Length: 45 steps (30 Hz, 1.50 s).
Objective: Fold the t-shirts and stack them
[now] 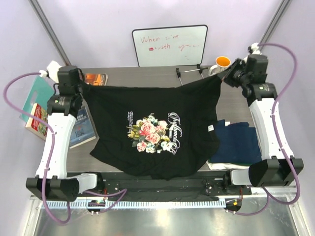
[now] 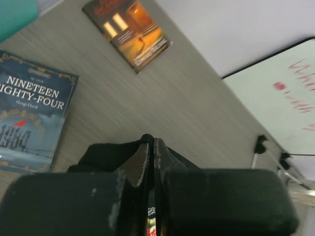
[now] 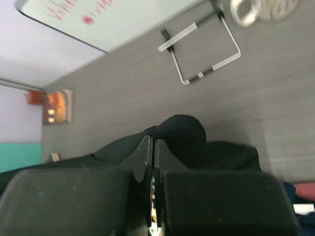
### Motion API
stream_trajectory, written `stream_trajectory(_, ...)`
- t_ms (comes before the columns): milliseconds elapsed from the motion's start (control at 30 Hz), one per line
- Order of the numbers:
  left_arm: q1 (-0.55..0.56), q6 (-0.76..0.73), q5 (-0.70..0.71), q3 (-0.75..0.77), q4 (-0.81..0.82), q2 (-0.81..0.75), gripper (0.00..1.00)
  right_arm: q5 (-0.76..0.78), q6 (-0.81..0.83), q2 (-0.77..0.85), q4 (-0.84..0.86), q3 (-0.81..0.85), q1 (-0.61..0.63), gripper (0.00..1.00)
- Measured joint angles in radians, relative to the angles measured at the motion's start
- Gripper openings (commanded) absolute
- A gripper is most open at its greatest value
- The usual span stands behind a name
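A large black t-shirt (image 1: 157, 128) with a pink-and-white floral print and white script hangs spread between my two grippers, its lower part draped toward the table's near edge. My left gripper (image 1: 83, 84) is shut on its far left corner; in the left wrist view its fingertips (image 2: 151, 143) pinch black cloth (image 2: 106, 153). The right gripper (image 1: 222, 74) is shut on the far right corner, where a bunch of black cloth (image 3: 184, 132) bulges past the gripper's tip (image 3: 153, 142). A folded navy t-shirt (image 1: 239, 141) lies at the right over a white one (image 1: 224, 165).
Books lie at the left: a red one (image 1: 35, 120), a blue "Nineteen Eighty-Four" (image 2: 29, 108) and an orange one (image 1: 96, 78). A whiteboard (image 1: 170, 45), its wire stand (image 3: 202, 54) and an orange mug (image 1: 222, 62) are at the back.
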<state>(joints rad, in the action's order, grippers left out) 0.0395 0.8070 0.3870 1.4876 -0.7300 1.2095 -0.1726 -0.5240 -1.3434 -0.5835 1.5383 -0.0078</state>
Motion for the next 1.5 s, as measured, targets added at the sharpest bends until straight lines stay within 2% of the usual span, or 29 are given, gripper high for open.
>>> stream_trajectory(133,0.000,-0.027,0.006,-0.062,0.045,0.064,0.00,-0.006,0.003,-0.026,0.064,-0.122,0.000,0.01)
stream_trajectory(367,-0.003,-0.084,-0.006,-0.003,0.179,0.307,0.00,-0.011,0.026,-0.205,0.218,-0.115,0.000,0.01)
stream_trajectory(633,-0.027,-0.110,-0.060,0.139,0.227,0.650,0.00,-0.036,0.055,-0.516,0.283,0.043,0.000,0.01)
stream_trajectory(867,-0.073,-0.111,-0.112,0.443,0.189,0.896,0.00,-0.055,0.056,-0.721,0.297,0.261,0.000,0.01)
stream_trajectory(1067,-0.091,-0.108,-0.145,0.562,0.175,0.995,0.00,-0.079,0.053,-0.817,0.310,0.386,0.000,0.01)
stream_trajectory(1500,-0.095,-0.109,-0.270,0.642,0.064,1.083,0.00,-0.195,0.020,-0.897,0.306,0.439,0.000,0.01)
